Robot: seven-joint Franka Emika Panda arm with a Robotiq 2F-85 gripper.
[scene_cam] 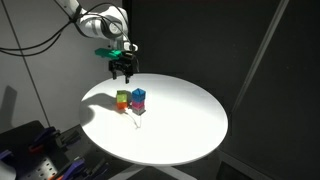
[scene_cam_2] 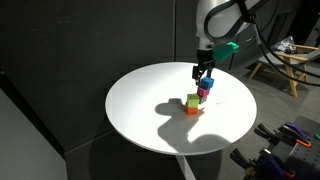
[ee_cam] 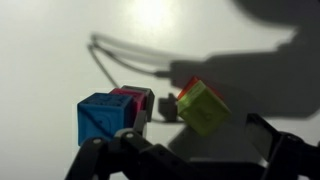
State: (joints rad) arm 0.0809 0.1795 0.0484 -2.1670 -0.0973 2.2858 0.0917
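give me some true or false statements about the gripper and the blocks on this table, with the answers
1. The gripper is open and holds nothing. True.
2. The table is square and black. False: it is round and white.
3. The blue block stands close beside the green block. True.
4. The gripper rests on the tabletop, far off to one side of the two blocks. False: it hangs in the air just above them, touching neither.
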